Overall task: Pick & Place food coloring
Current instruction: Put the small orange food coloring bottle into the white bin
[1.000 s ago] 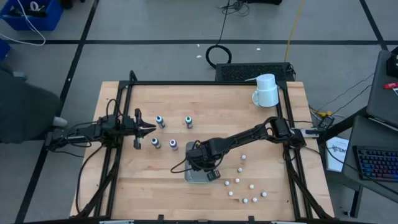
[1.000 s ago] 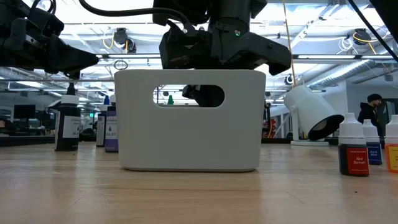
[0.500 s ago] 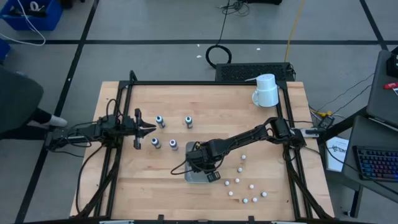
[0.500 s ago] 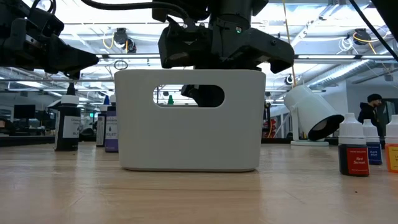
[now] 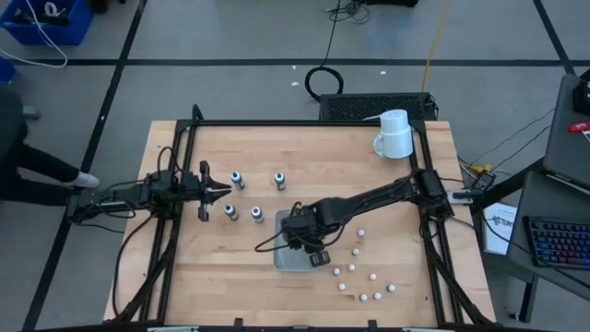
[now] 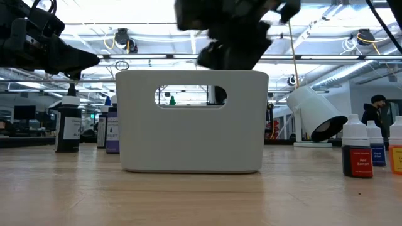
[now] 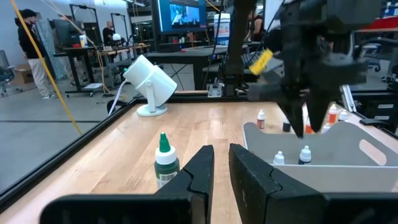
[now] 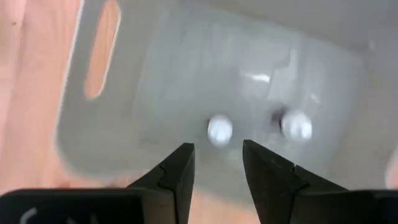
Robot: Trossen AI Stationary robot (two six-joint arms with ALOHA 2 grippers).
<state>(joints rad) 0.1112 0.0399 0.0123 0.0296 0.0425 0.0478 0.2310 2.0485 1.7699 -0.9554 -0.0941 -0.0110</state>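
Observation:
The grey bin [image 5: 293,256] stands on the table's near middle. Two white-capped food coloring bottles [image 8: 219,129] [image 8: 296,124] stand upright on its floor. My right gripper [image 8: 217,158] hangs open above the bin [image 6: 191,122], pointing steeply down, with nothing between its fingers. Several dark-capped bottles [image 5: 237,179] [image 5: 257,215] stand left of the bin, and several white-capped ones [image 5: 363,297] stand on the wood to its right. My left gripper [image 7: 221,152] waits slightly open and level at the table's left side [image 5: 217,191], close to a green-capped bottle [image 7: 165,158].
A white lamp [image 5: 395,134] is at the far right corner of the table. Black frame rails [image 5: 184,157] run along the table's edges. Bare wood lies between the bin and the far edge. Cables and a keyboard [image 5: 558,242] lie beyond the right edge.
My right gripper has risen out of the bin and now hangs above its rim. Less of it now shows through the bin's handle hole in the low view. The bin and the bottles have kept their places.

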